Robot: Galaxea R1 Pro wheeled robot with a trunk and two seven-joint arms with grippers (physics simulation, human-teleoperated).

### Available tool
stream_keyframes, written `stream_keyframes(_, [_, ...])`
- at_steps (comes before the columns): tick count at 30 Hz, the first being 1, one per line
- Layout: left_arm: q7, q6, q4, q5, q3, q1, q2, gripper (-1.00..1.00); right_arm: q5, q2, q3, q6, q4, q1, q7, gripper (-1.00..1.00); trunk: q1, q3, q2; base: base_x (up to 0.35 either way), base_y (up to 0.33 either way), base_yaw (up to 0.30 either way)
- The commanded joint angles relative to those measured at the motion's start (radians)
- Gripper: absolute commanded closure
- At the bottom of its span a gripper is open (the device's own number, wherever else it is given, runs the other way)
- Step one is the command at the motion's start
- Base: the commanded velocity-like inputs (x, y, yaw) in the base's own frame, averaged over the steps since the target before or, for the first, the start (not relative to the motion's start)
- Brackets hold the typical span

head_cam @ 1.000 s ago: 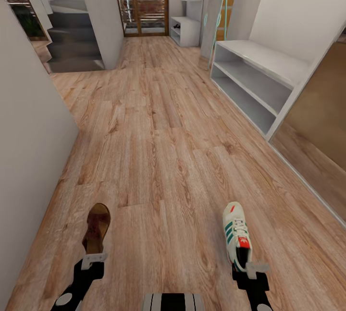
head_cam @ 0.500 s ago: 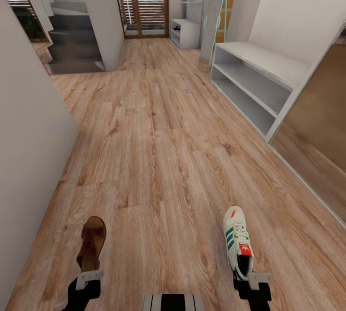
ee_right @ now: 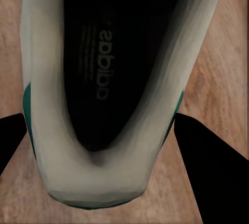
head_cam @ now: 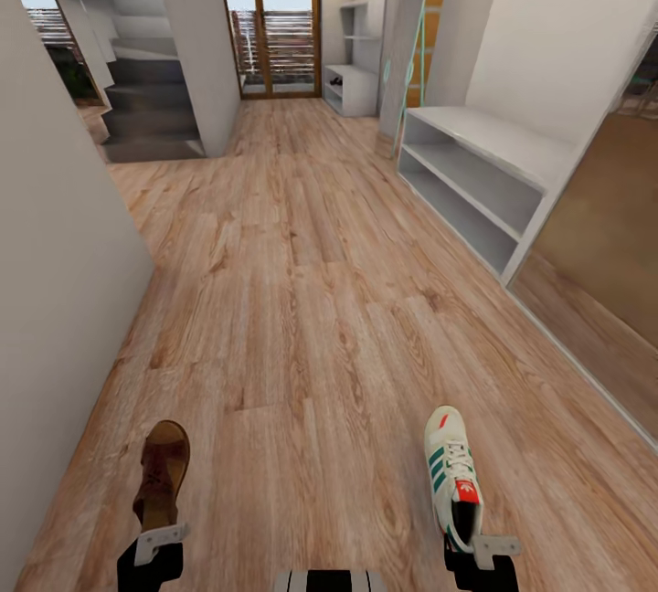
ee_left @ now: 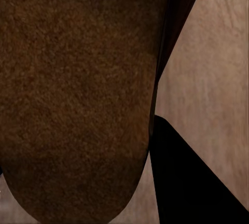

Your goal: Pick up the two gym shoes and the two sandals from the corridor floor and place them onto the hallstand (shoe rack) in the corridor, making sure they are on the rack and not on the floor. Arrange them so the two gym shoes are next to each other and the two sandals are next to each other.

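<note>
The floor (head_cam: 311,300) runs as one long plank corridor ahead of the robot. At its far end, by the glass doors, stands the hallstand (head_cam: 352,85), one pale unit with shelves stepped above it; something dark sits on a low shelf there, too small to name. Nearer, along the right wall, is one plain white shelf unit (head_cam: 475,176) with two open tiers, which has no upper shelves.

One gym shoe (head_cam: 452,475) and one sandal (head_cam: 163,475) are carried, both well apart from the hallstand. Each lies with its long axis pointing straight away from the robot, toe forward and heel at the fingers. The right gripper (head_cam: 482,548) holds the gym shoe by the heel: in the right wrist view the white heel cup (ee_right: 98,146) sits between the two dark fingers (ee_right: 207,167), its dark inside open to the camera. The left gripper (head_cam: 157,541) holds the sandal at its heel end, and in the left wrist view the brown footbed (ee_left: 78,94) lies close against one dark finger (ee_left: 192,182).

The hallstand lies ahead and slightly to the right, so the right arm with the gym shoe is likely the nearer when the robot arrives.
</note>
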Motion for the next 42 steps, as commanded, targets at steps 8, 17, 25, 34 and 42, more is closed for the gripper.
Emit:
stream_keyframes(8, [-0.006,-0.003,0.003,-0.01,0.009,-0.001,-0.001,1.0,0.008,0.004,-0.005,-0.002,0.001,-0.001,-0.002,1.0,-0.004,0.031,0.002,0.0,0.0,0.0])
stream_keyframes(17, [-0.005,-0.003,0.003,-0.01,0.009,0.003,-0.001,1.0,0.009,0.002,-0.005,-0.003,0.001,-0.001,-0.002,1.0,-0.008,0.072,0.004,0.0,0.0,0.0])
stream_keyframes(25, [-0.005,-0.003,0.002,-0.01,0.009,0.005,-0.001,1.0,0.01,0.002,-0.005,-0.003,0.002,-0.001,-0.002,1.0,-0.011,0.115,0.006,0.0,0.0,0.0])
stream_keyframes(34, [-0.004,-0.003,0.002,-0.01,0.009,0.007,-0.001,1.0,0.01,0.003,-0.005,-0.003,0.003,-0.001,-0.002,1.0,-0.015,0.164,0.008,0.0,0.0,0.0])
stream_keyframes(42, [0.054,-0.003,0.003,-0.011,0.007,0.007,-0.003,1.0,0.011,0.004,-0.005,-0.002,0.004,-0.001,-0.002,1.0,-0.036,0.203,0.043,0.0,0.0,0.086])
